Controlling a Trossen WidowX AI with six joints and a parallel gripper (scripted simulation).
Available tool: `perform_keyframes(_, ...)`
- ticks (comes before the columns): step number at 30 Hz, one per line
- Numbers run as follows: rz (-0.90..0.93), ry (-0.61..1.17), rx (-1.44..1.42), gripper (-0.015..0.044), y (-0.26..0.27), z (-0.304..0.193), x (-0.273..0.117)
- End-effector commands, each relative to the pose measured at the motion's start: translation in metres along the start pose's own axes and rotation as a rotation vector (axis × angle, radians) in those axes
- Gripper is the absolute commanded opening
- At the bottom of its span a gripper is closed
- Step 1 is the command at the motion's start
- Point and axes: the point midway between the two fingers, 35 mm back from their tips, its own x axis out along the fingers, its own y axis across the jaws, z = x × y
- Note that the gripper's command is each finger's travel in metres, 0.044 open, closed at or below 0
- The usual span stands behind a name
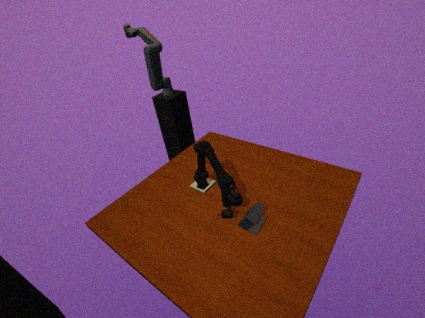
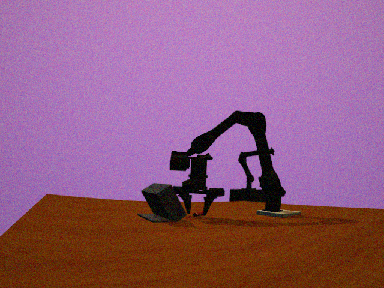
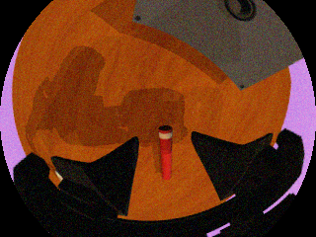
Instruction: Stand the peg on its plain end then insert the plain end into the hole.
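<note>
A gripper (image 1: 227,214) (image 2: 197,214) (image 3: 165,138), its fingers apart with nothing clamped, straddles a red peg (image 2: 197,213) (image 3: 166,157) lying on the wooden surface (image 1: 295,243) (image 2: 186,254) (image 3: 217,109), the first grasp apparently at hand. Standing the peg up, releasing it, regrasping and inserting it all remain. The slim, round peg wears a white band near its dark-tipped end, which points toward the gray sloped panel (image 1: 251,215) (image 2: 165,201) (image 3: 197,30); beyond, the panel's hole (image 3: 241,7) has no peg in it.
</note>
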Motion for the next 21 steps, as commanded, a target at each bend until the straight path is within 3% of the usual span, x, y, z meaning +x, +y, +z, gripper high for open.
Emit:
perform_keyframes(1, 0.002, -0.005, -0.004, 0.0204, 0.0002, 0.0009, 0.0005)
perform_keyframes(5, 0.002, -0.005, -0.004, 0.011, 0.0002, 0.0009, 0.0005)
perform_keyframes(14, 0.002, -0.005, -0.004, 0.011, 0.0002, 0.0009, 0.0005)
perform_keyframes(21, 0.002, -0.005, -0.004, 0.0063, 0.0002, 0.0009, 0.0005)
